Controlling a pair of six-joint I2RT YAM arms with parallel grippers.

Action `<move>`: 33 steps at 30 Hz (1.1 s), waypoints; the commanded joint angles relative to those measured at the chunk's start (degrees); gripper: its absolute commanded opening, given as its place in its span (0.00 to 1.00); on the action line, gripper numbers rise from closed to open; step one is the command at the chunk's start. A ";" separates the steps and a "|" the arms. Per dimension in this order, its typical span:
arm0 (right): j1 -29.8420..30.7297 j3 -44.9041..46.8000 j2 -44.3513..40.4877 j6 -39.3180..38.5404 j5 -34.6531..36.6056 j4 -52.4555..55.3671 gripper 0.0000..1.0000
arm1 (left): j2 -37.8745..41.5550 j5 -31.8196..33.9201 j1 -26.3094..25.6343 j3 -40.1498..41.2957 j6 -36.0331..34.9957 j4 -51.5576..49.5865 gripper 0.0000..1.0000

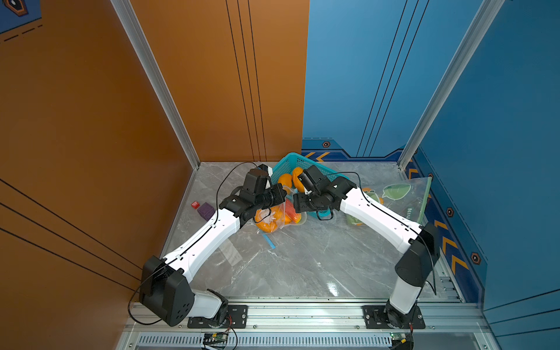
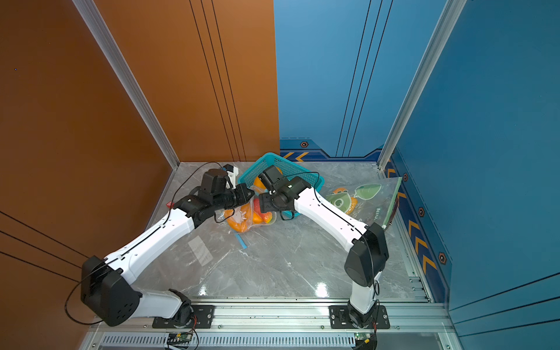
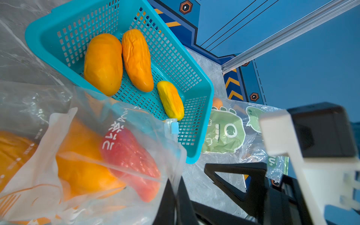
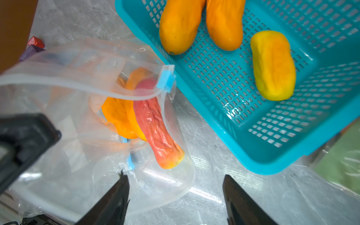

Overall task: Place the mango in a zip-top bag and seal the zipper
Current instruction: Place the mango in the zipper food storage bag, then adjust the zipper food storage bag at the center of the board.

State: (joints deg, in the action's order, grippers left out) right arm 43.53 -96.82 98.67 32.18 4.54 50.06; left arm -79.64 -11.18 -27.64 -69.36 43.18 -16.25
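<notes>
A clear zip-top bag (image 4: 64, 120) lies on the marble table in front of the basket, also seen in both top views (image 1: 280, 218) (image 2: 245, 219). Its mouth gapes open, with the blue slider (image 4: 166, 80) at one end of the zipper. Inside lie a red-orange mango (image 4: 155, 132) (image 3: 128, 153) and an orange mango (image 4: 116, 118) (image 3: 81, 167). My left gripper (image 3: 175, 181) is shut on the bag's rim, with plastic pinched between its jaws. My right gripper (image 4: 174, 176) hangs open just above the bag's rim, holding nothing.
A teal basket (image 3: 39, 33) (image 4: 253, 161) (image 1: 291, 160) right behind the bag holds three mangoes (image 3: 103, 64) (image 3: 137, 60) (image 3: 171, 100). A dinosaur-print bag (image 1: 394, 197) (image 3: 224, 132) lies at the right wall. Purple (image 1: 206, 210) and red (image 1: 195, 205) blocks sit at the left.
</notes>
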 commanded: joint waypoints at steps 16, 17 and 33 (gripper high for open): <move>-1.78 26.00 -7.16 20.86 -4.74 -30.59 0.63 | 0.15 0.83 0.39 -2.40 1.31 0.89 0.00; -1.78 25.94 -6.54 21.05 -5.12 -31.25 0.62 | 0.11 0.82 0.44 -2.39 1.34 0.87 0.00; -2.31 17.26 -2.01 11.59 -3.73 -24.81 0.03 | 1.83 1.37 0.71 -2.78 1.06 1.67 0.00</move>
State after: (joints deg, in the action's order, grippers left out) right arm 41.67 -74.08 96.73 49.54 -0.21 21.58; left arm -79.61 -10.55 -27.42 -70.11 44.66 -16.10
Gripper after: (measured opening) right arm 0.048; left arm 0.045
